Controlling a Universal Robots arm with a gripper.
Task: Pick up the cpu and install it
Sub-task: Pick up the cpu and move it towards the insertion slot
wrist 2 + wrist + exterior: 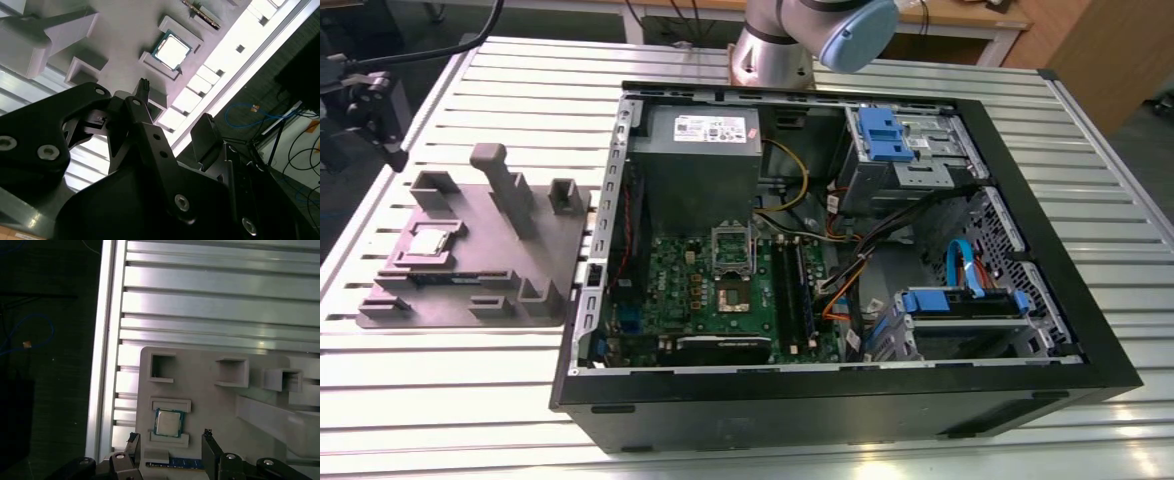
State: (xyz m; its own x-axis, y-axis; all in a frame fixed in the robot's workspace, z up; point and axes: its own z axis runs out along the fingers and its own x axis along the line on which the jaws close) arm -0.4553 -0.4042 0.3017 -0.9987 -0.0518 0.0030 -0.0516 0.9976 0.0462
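Exterior view: the cpu (430, 243) lies flat in a shallow pocket of a grey holder tray (520, 280) on the slatted metal bench (454, 400), at the exterior view's left of an open computer case (1067, 330). Inside the case the green motherboard (670, 280) lies face up, its socket (731, 290) bare. The arm's base (771, 55) stands behind the case. In both wrist views the claw (170, 438) (175, 105) hangs over the tray, partly open and holding nothing, with one dark fingertip (132, 439) on each side of the silver-topped cpu (168, 422) (172, 51). Neither tip touches the tray. A narrow memory stick (185, 463) sits in a slot just beside the chip's pocket.
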